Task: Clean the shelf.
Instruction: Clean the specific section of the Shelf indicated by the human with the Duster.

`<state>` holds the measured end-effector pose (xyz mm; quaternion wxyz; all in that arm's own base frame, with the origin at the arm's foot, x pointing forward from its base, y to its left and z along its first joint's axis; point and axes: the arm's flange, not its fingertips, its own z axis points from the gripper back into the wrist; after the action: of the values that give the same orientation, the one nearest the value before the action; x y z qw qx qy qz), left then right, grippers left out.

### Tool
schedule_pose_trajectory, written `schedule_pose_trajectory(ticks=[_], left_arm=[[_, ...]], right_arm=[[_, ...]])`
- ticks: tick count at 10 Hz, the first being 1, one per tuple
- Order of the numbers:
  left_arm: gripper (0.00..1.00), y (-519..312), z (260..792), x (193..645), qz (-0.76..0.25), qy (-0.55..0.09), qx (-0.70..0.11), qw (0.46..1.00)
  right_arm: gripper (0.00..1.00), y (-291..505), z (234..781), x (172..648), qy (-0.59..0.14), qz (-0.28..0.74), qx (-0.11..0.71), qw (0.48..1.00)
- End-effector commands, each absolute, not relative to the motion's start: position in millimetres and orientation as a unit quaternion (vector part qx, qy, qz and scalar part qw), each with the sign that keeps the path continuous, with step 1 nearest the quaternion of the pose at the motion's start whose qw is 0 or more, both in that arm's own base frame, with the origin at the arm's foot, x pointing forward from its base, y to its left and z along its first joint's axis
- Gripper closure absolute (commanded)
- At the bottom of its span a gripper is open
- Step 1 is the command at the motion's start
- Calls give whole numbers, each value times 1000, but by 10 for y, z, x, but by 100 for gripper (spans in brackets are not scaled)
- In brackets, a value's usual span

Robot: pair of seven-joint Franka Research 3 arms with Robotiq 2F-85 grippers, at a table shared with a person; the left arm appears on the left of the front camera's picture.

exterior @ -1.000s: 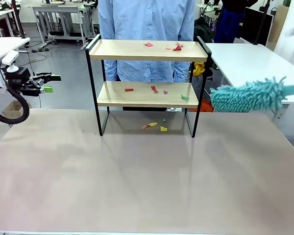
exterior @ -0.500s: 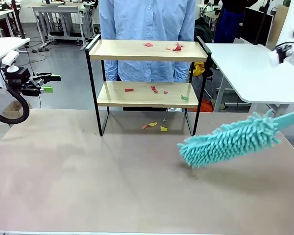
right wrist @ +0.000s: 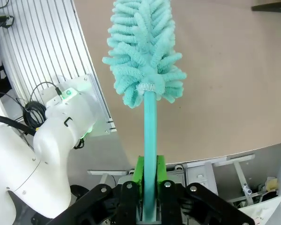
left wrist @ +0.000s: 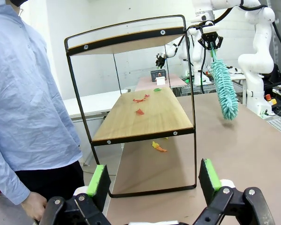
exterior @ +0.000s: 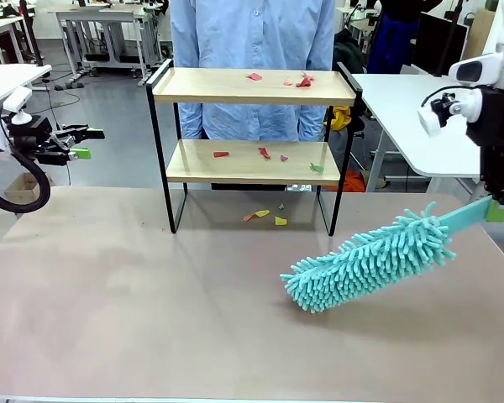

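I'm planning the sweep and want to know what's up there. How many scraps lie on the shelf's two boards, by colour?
Red scraps: 6
Green scraps: 1
Total on the shelf: 7

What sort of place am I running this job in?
Probably a lab or workshop rather than a home: plain white tables beside the work area, and metal-framed benches standing farther back on a bare grey floor.
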<state>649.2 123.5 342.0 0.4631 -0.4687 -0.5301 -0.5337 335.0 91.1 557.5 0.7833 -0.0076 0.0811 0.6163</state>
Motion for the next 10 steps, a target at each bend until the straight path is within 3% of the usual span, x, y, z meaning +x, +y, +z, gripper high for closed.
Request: schedule_pose_trajectory(ticks=[1, 10], left_arm=[[0, 1236, 3440, 6474, -539, -528, -466, 461], [0, 1236, 3440, 6474, -539, -528, -466, 461]], right_arm=[[87, 857, 5601, 3329, 81, 611, -6, 787], [87, 857, 5601, 3329, 81, 611, -6, 787]])
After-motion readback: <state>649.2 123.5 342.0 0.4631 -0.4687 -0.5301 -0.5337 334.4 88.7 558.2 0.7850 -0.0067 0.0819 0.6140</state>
